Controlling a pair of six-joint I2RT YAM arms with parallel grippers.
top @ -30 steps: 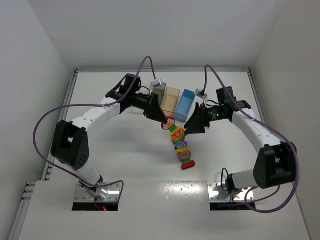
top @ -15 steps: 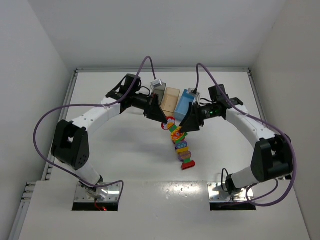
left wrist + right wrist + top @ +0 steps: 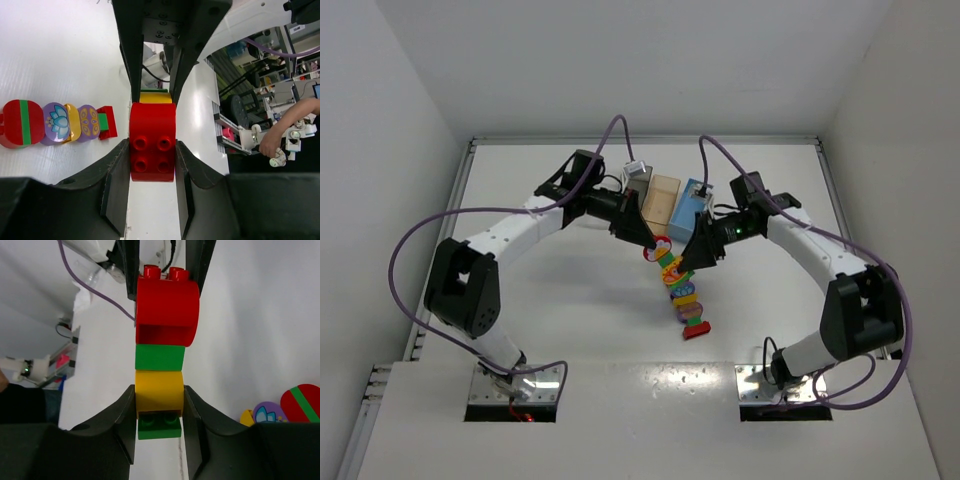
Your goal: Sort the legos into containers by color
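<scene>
While left jaws clamp the red brick [image 3: 152, 141], right jaws clamp the yellow brick [image 3: 159, 392].

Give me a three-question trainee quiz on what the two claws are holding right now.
1. True or false: the left claw is shut on the red brick.
2. Which brick does the right claw pinch? A) the red brick B) the yellow brick C) a purple brick
3. Fill in: between the red brick and the yellow brick sits a ___ brick.
Key: 1 true; 2 B; 3 the green brick.
</scene>
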